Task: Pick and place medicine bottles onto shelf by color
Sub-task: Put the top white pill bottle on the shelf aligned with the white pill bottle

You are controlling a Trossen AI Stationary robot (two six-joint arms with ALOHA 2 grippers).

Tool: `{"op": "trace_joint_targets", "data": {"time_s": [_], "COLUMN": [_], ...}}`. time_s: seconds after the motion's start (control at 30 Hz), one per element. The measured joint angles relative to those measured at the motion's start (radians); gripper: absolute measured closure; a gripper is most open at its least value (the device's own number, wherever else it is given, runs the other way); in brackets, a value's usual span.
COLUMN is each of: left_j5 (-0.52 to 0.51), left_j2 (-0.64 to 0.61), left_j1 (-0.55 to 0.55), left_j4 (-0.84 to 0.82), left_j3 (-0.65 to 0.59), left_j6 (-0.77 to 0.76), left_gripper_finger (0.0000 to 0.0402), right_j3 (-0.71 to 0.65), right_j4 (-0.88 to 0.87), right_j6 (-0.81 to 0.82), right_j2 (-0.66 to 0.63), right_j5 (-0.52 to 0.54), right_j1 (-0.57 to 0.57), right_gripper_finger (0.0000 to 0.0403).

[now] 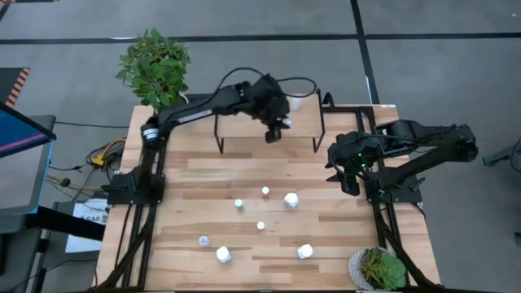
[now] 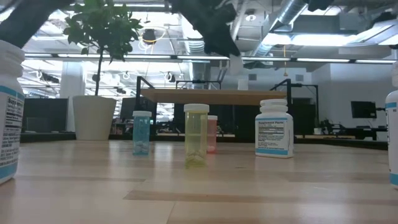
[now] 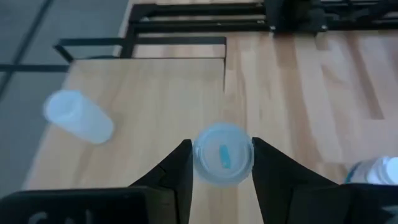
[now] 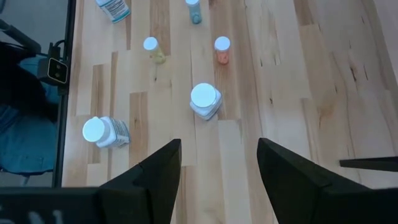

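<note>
Left gripper (image 3: 221, 165) pinching blue-pill bottle (image 3: 222, 154) above shelf (image 3: 149, 106); lower upright beside standing bottle (image 3: 78, 116). Right gripper (image 4: 217, 171) spread, idle.

The shelf (image 1: 244, 134) has a light wood top and black legs. On the pale plank table (image 2: 199, 186) stand a light-blue vial (image 2: 142, 132), a yellow vial (image 2: 196, 134), a pink-orange vial (image 2: 212, 134) and a white bottle (image 2: 274, 127) with a blue-edged label.

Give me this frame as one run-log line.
left gripper: shut on clear bottle, over shelf | one bottle on shelf | right gripper: open, waiting at right edge
</note>
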Motion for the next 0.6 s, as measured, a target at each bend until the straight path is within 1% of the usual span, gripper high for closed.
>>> {"op": "trace_joint_targets", "data": {"time_s": [0.07, 0.2, 0.3, 0.43, 0.6], "left_j5": [0.017, 0.019, 0.019, 0.028, 0.032], "left_j2": [0.047, 0.133, 0.176, 0.209, 0.209], "left_j1": [0.007, 0.022, 0.039, 0.059, 0.074], "left_j4": [-0.001, -0.008, -0.022, -0.015, -0.011], "left_j3": [0.056, 0.151, 0.206, 0.234, 0.232], "left_j6": [0.001, 0.002, 0.003, 0.002, 0.001], "left_gripper_finger": [0.0294, 0.0295, 0.0296, 0.0294, 0.0295], "right_j3": [0.000, 0.000, 0.000, 0.000, 0.000], "right_j4": [0.001, 0.004, 0.004, 0.004, 0.001], "right_j6": [0.000, 0.000, 0.000, 0.000, 0.000], "right_j2": [0.000, 0.000, 0.000, 0.000, 0.000], "right_j5": [0.000, 0.000, 0.000, 0.000, 0.000], "right_j1": [0.000, 0.000, 0.000, 0.000, 0.000], "right_gripper_finger": [0.0171, 0.0171, 0.0171, 0.0171, 0.0171]}}
